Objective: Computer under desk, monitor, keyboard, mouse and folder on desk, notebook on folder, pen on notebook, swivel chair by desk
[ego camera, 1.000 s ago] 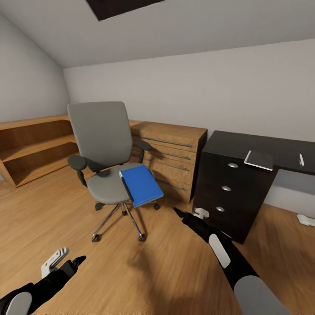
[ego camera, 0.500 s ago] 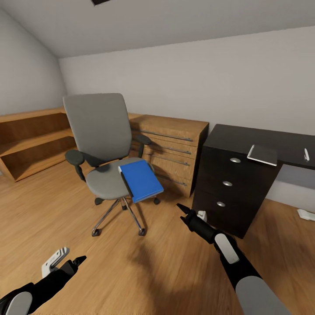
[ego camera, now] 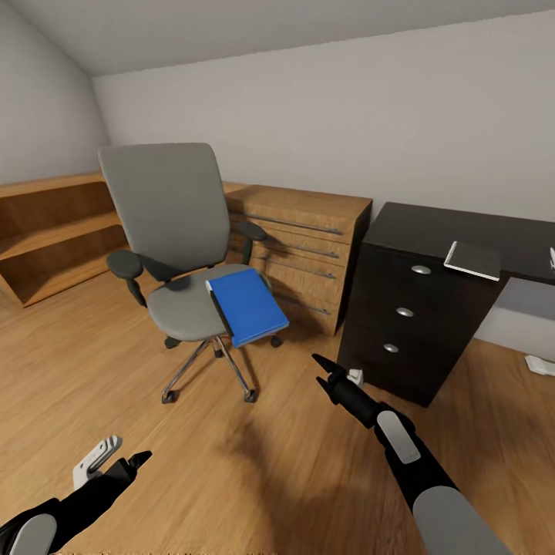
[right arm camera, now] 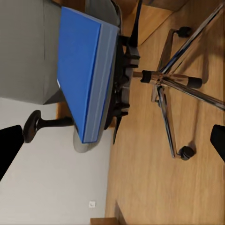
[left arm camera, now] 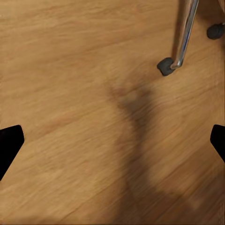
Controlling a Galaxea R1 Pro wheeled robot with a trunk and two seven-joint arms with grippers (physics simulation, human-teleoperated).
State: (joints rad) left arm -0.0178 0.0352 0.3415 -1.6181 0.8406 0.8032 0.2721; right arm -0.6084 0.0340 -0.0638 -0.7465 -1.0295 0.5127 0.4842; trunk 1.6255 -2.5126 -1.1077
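The chair (ego camera: 181, 254) stands on the wood floor (ego camera: 92, 385) in the middle of the room, well apart from the desk (ego camera: 432, 254). The blue folder (ego camera: 247, 306) lies on the front part of the seat, and one corner of it hangs over the seat edge. In the right wrist view the folder (right arm camera: 84, 70) is seen from its edge, with the chrome legs (right arm camera: 178, 84) of the chair beside it.

The right gripper (ego camera: 322, 371) is in the air above the floor, between the chair and the desk drawers (ego camera: 405, 312), and its fingers are spread apart with nothing between them. The left gripper (ego camera: 135, 462) is high above the floor near the robot; its fingers are also wide apart and empty, and one chair castor (left arm camera: 165, 66) is ahead of it.

A wooden dresser (ego camera: 304, 247) stands behind the chair, just beside the desk. A low wooden shelf (ego camera: 46, 231) runs along the wall on the left side. On the desk top lies the notebook (ego camera: 474, 260), and the pen (ego camera: 552, 258) is near it at the picture edge.
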